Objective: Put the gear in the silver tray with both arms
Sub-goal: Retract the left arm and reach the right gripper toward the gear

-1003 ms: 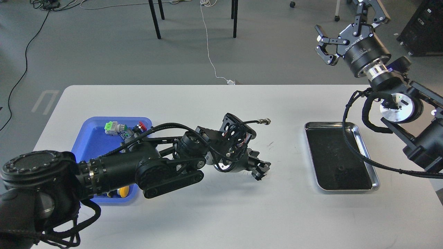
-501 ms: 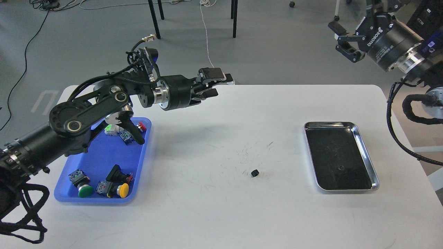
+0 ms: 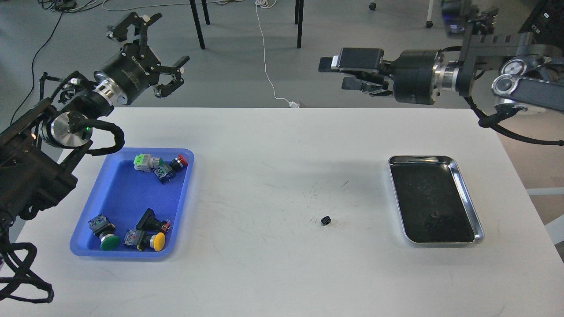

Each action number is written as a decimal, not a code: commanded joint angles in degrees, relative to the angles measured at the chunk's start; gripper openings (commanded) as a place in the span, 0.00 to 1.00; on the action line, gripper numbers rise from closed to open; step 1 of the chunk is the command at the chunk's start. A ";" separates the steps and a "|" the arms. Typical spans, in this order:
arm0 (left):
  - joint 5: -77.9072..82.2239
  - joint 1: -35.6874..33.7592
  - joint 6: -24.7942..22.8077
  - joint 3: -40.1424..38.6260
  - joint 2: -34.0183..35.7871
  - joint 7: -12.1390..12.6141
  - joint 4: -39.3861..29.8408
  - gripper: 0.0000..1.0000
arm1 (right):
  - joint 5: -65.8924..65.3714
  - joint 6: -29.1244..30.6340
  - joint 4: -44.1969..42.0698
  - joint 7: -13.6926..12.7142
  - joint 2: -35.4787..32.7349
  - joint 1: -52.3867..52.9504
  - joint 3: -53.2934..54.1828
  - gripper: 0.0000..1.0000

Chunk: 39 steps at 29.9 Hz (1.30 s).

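Observation:
A small black gear (image 3: pixel 325 220) lies on the white table (image 3: pixel 273 273) near its middle, left of the silver tray (image 3: pixel 468 193). The tray is rectangular, shiny-rimmed, with a dark bottom, and holds nothing but a small dark speck. My left gripper (image 3: pixel 147 46) is raised above the table's far left corner, fingers spread open and empty. My right gripper (image 3: pixel 341 72) is raised above the table's far edge, pointing left, its fingers apart and empty. Both are far from the gear.
A blue plastic tray (image 3: pixel 114 193) at the left holds several push-button switches with green, yellow and red caps. Black chair legs (image 3: pixel 198 26) and a white cable (image 3: pixel 264 57) are on the floor beyond the table.
My left arm has let the gear lie on the table and swung back up to the far left. My right arm has swung in from the far right toward the table's far edge.

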 commanded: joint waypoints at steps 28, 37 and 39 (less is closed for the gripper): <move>-4.14 6.63 -1.82 -8.36 4.56 -2.56 -1.10 0.98 | -26.85 -15.50 -8.36 5.36 35.82 1.89 -38.95 0.92; -4.14 6.63 -1.82 -8.28 4.64 -2.56 -1.19 0.98 | -28.08 -15.50 -11.80 5.36 35.82 -1.98 -39.22 0.78; -4.14 6.63 -1.82 -8.28 4.64 -2.56 -1.19 0.98 | -28.08 -15.50 -12.41 5.36 35.82 -3.12 -39.22 0.73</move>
